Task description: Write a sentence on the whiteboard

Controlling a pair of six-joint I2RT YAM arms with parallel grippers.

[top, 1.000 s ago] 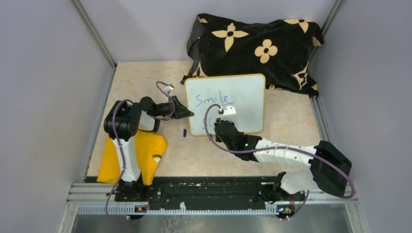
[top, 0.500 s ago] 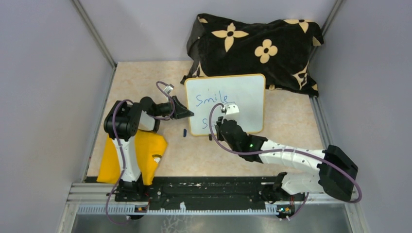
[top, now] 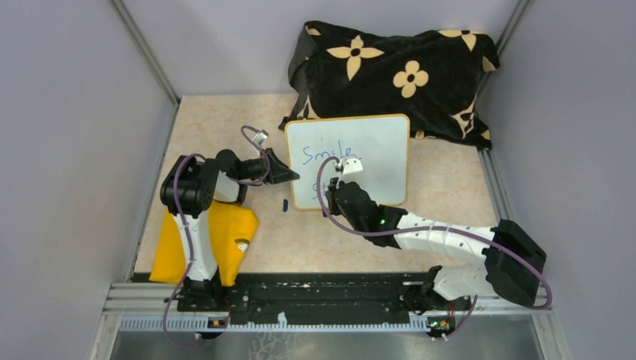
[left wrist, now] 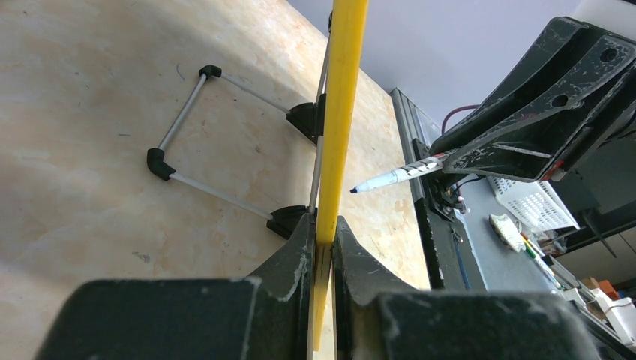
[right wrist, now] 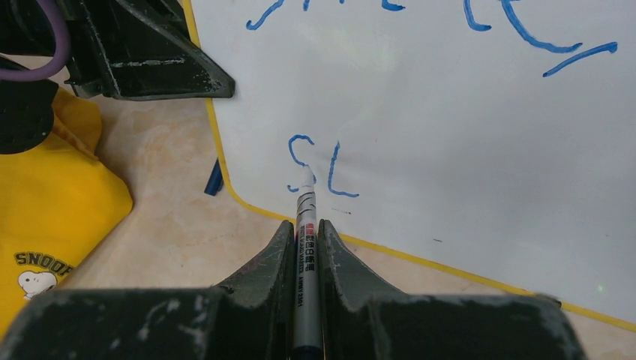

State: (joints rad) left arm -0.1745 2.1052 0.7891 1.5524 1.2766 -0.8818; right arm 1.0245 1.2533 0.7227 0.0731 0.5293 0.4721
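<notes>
The whiteboard stands propped on the table, white with a yellow-orange rim, with "Smile" in blue at its top left and "SL" lower down. My left gripper is shut on the board's left rim, which shows edge-on as a yellow strip in the left wrist view. My right gripper is shut on a silver marker; its tip is just off the board, in front of the "S". The marker also shows in the left wrist view, its tip close to the board face.
A black flowered cloth lies heaped behind the board. A yellow cloth bag lies by the left arm's base. A small blue marker cap lies on the table by the board's lower left corner. The board's wire stand rests behind it.
The right arm has shifted slightly over the lower left of the board with the marker, first to the right, then back. The left gripper has held still.
</notes>
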